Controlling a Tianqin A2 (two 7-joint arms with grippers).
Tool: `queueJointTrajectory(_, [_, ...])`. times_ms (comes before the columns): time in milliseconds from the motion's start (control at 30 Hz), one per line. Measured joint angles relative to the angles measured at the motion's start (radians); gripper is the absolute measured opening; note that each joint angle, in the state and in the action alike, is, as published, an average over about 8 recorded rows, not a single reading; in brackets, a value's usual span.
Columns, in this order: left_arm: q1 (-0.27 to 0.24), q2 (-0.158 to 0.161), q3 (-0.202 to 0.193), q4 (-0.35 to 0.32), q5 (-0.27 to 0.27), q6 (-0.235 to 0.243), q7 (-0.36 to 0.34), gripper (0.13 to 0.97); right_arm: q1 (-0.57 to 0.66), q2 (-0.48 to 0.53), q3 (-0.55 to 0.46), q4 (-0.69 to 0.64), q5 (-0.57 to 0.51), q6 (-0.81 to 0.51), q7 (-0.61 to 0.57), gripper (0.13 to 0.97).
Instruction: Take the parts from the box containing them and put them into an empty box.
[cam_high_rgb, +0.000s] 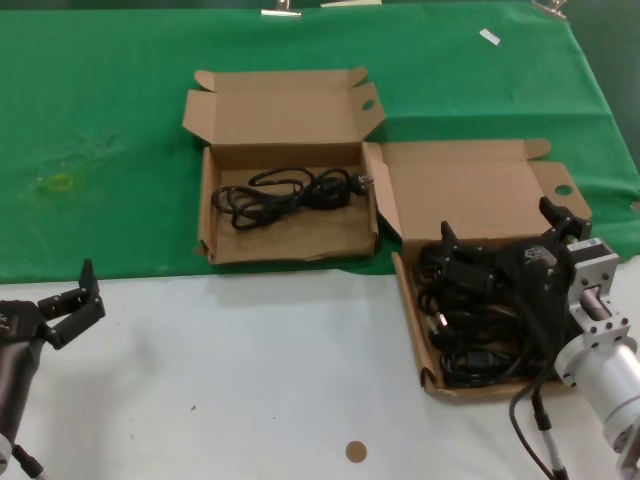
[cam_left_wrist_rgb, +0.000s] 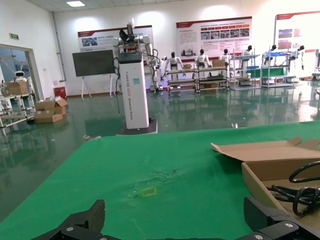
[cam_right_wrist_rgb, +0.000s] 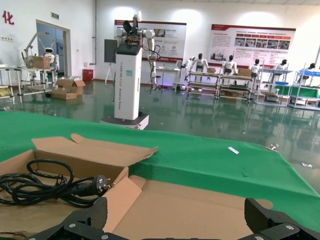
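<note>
The box containing the parts (cam_high_rgb: 412, 318) stands at the right front, lid open, filled with a heap of black power cords (cam_high_rgb: 478, 320). My right gripper (cam_high_rgb: 503, 232) is open and empty just above the heap's far side; in the right wrist view (cam_right_wrist_rgb: 175, 220) the box's lid (cam_right_wrist_rgb: 200, 205) lies between its fingers. The other box (cam_high_rgb: 285, 245) sits at the centre back and holds one coiled black cord (cam_high_rgb: 290, 192), which also shows in the right wrist view (cam_right_wrist_rgb: 45, 185). My left gripper (cam_high_rgb: 70, 305) is open and empty, parked at the front left.
A green cloth (cam_high_rgb: 100, 120) covers the back of the table; the front is white (cam_high_rgb: 230, 370). A small brown disc (cam_high_rgb: 355, 452) lies at the front centre. A yellowish mark (cam_high_rgb: 60, 182) is on the cloth at left. A white tag (cam_high_rgb: 489, 37) lies at back right.
</note>
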Motion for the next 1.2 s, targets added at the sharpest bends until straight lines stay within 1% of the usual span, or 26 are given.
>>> queueJointTrajectory(1200, [0.0,0.0,0.0,0.0,0.0,0.0,0.0,0.966,0.0,0.0,0.0,0.0,0.0,0.0,0.0,0.966])
